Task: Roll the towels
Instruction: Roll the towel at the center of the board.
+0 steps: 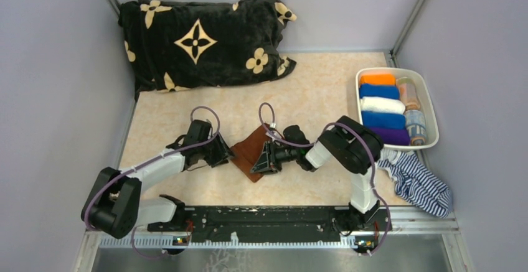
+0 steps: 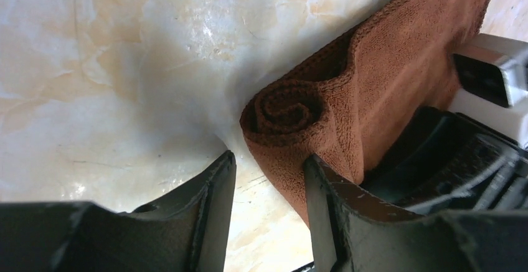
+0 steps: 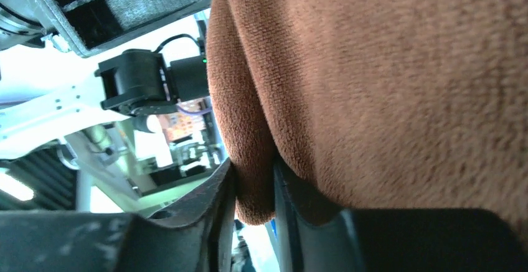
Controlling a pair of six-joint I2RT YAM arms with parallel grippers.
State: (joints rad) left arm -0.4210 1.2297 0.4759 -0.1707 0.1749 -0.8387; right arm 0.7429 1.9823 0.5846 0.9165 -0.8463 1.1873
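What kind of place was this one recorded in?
Probably a lab test cell, not a home: plain grey walls on metal posts box in a table, a left arm and right arm are mounted on a rail at its near edge, and rolled towels fill a bin.

I am finding no words, numbers or brand marks to read; the prints on the small printed rolls in the basket are showing too tiny.

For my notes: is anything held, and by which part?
The right jaws pinch a fold of the brown towel; the left jaws hold nothing.
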